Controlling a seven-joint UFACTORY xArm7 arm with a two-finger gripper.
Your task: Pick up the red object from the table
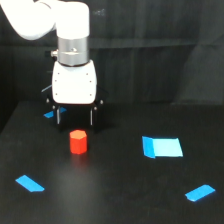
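The red object point(78, 142) is a short red-orange cylinder standing upright on the black table point(115, 195), left of centre in the exterior view. My white gripper point(75, 120) hangs just behind and above it, with its two dark fingers point(58, 116) pointing down and spread apart. The jaws are open and empty. The cylinder sits just in front of the gap between the fingers, apart from them.
Blue tape pieces lie on the table: a large one point(162, 147) at the right, one point(200, 192) at the lower right, one point(30, 183) at the lower left, and a small one point(49, 114) behind the gripper. A dark curtain backs the scene.
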